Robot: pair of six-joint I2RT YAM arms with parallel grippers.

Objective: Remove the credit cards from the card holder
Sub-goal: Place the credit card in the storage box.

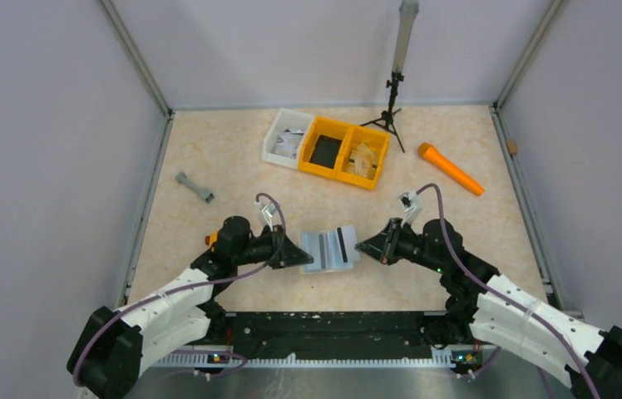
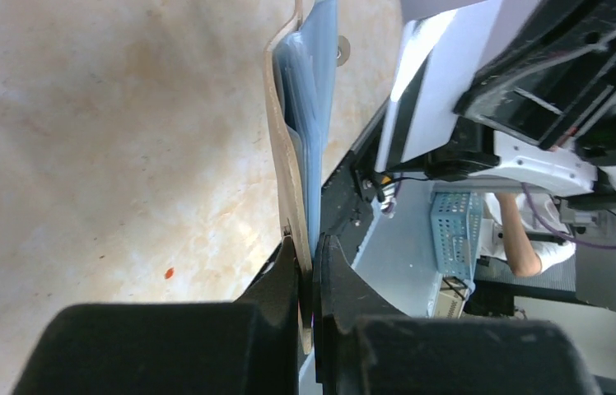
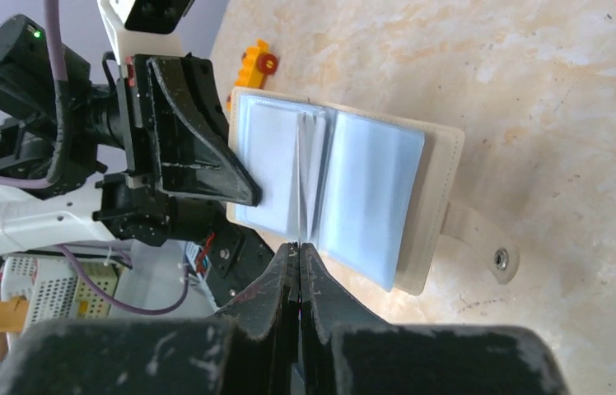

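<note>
Card holder (image 1: 330, 249) lay open by the tabletop's (image 1: 233, 166) near edge, left cover clamped by the left gripper (image 1: 301, 256). The right gripper (image 1: 362, 246), fully closed, held a black-striped card by its right edge.

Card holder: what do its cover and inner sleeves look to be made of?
The card holder cover looks like matte beige faux leather or fabric, going by its soft strap with a metal-looking snap. The sleeves look like glossy clear plastic, showing a bluish sheen.

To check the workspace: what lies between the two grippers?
The open card holder lies there, clamped at one edge by the left gripper; the right gripper is shut on a card beside it. The top view shows this.
</note>
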